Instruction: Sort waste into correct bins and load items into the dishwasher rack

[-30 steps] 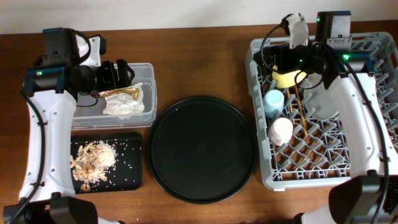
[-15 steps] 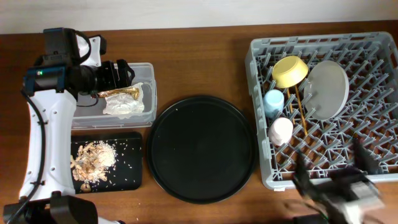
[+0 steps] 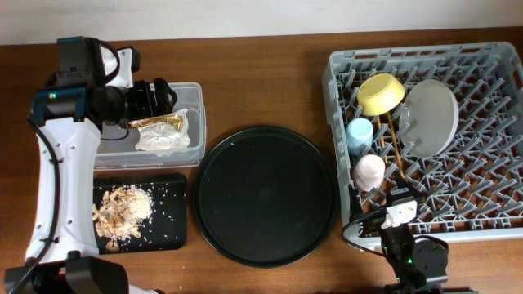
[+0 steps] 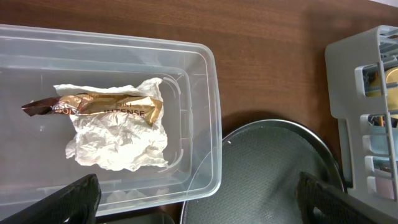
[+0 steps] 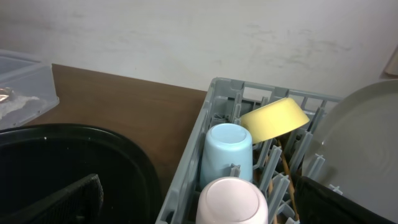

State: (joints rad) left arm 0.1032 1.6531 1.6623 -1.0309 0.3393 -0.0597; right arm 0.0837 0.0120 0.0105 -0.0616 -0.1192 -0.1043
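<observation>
The grey dishwasher rack [image 3: 498,233] holds the yellow bowl [image 3: 382,93], grey-green plate [image 3: 429,118], blue cup [image 3: 359,135], pink cup [image 3: 368,171] and chopsticks [image 3: 394,140]. The clear tub [image 3: 194,96] holds the white napkin [image 3: 167,139] with the gold-brown wrapper [image 3: 159,122] on it. The small black tray [image 3: 176,233] holds beige food scraps [image 3: 122,211]. My left gripper [image 4: 199,205] is open and empty above the tub's right end [image 4: 205,124], near napkin [image 4: 118,140] and wrapper [image 4: 106,106]. My right gripper [image 5: 205,208] is open and empty, low at the rack's front edge, facing pink cup [image 5: 231,200] and blue cup [image 5: 228,152].
The large round black tray [image 3: 265,196] lies between the bins and the rack, and shows in both wrist views [image 4: 280,174] [image 5: 74,162]. My right arm [image 3: 404,245] is folded at the table's front edge. A pale wall stands behind the table.
My right arm has pulled back from over the rack's far side to the table's front edge. The bowl and plate now show uncovered. My left arm has not moved.
</observation>
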